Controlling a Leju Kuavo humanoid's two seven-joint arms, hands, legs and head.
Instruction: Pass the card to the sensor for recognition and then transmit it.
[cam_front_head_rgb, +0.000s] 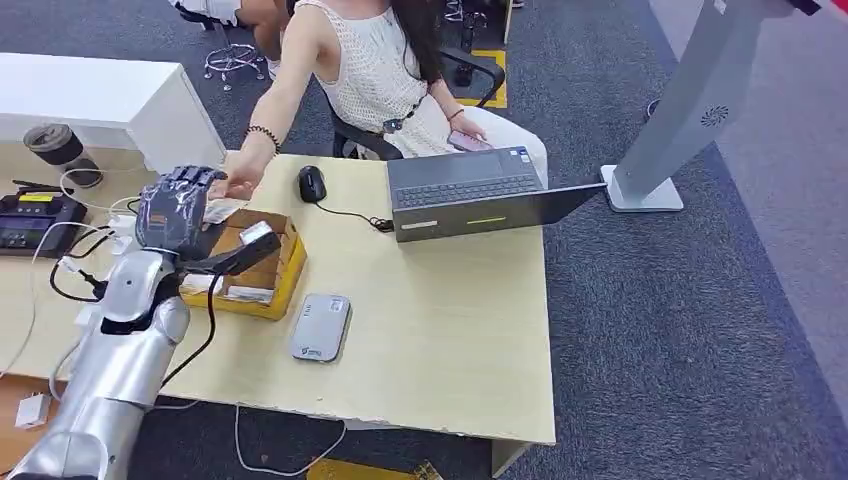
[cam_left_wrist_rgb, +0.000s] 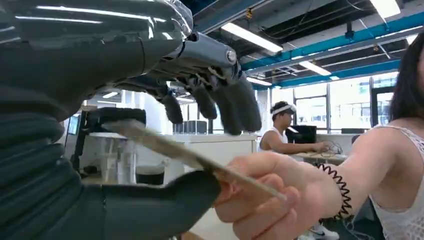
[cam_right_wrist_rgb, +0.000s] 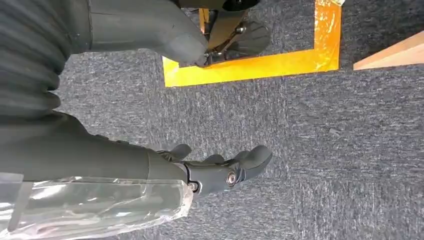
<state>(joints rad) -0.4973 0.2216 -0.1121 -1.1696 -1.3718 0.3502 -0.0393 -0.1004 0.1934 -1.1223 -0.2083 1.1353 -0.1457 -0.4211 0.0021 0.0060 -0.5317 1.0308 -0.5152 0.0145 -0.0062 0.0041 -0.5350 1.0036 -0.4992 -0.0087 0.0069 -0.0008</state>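
Over the left side of the wooden desk (cam_front_head_rgb: 440, 300), the robot's left hand (cam_front_head_rgb: 178, 208) is raised above a yellow-edged box (cam_front_head_rgb: 262, 262) holding packets. From its wrist camera you can see the card (cam_left_wrist_rgb: 192, 157) edge-on, a thin pale strip lying across the thick grey thumb, with the dark fingers (cam_left_wrist_rgb: 235, 107) hanging loosely above it and apart from it. The far end of the card is pinched in a person's hand (cam_left_wrist_rgb: 270, 197), which wears a dark coiled band at the wrist. Whether the robot's hand is pressing the card or only has it resting on the thumb, I cannot tell.

That person sits in a chair at the far edge of the desk, one arm stretched across to the robot's hand. Just beside the box, nearer the robot, lies a flat grey card reader (cam_front_head_rgb: 320, 327). A black mouse (cam_front_head_rgb: 311, 183) and an open laptop (cam_front_head_rgb: 470, 192) sit further along the desk.

Down by the robot's side, the right hand (cam_right_wrist_rgb: 220, 167) hangs over grey carpet, fingers gently curled and apart, with nothing in it.
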